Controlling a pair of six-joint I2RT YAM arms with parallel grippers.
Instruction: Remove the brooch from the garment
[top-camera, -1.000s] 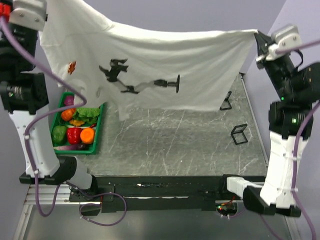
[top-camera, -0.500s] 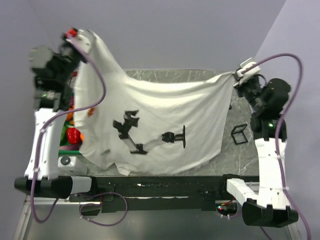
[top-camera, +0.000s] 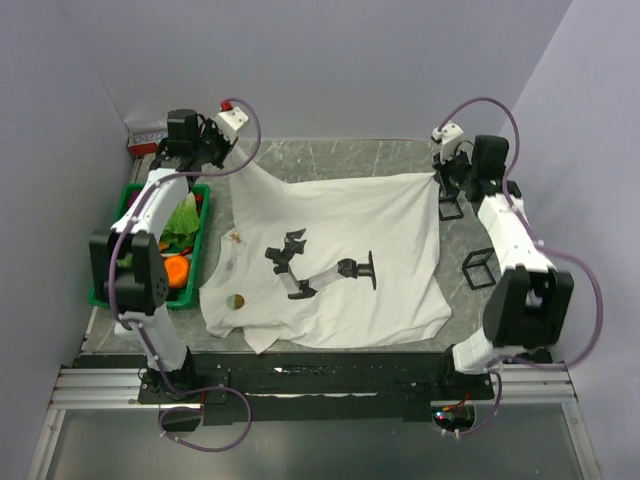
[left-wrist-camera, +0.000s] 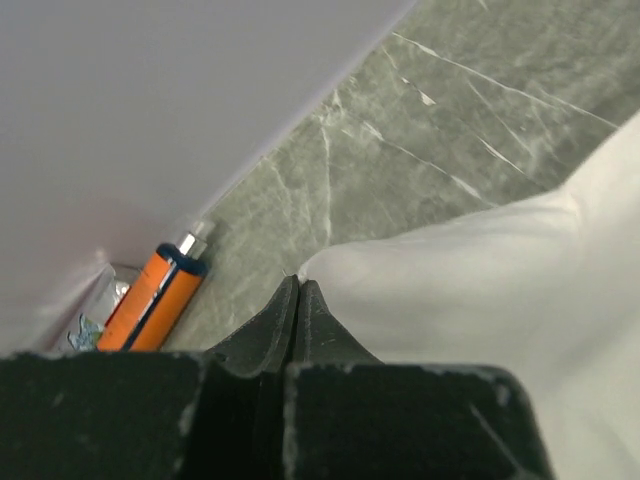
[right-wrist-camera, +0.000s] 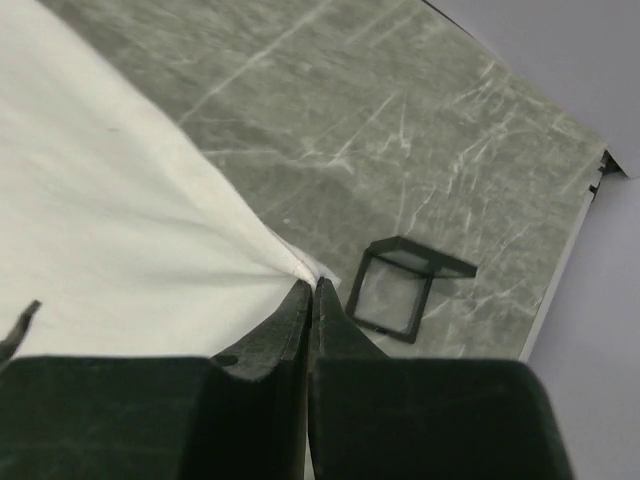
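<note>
1. Left jaws are clamped shut on the far left corner of the garment (top-camera: 400, 220); right jaws on its far right corner.
2. We see the brooch (top-camera: 234, 237) near the garment's left edge.

The brooch (top-camera: 234, 237) on the garment (top-camera: 340, 230) is too small to make out.

Robot lab test cell, plain lilac walls (top-camera: 350, 60), marbled tabletop (top-camera: 330, 158), aluminium rail base (top-camera: 100, 378)
</note>
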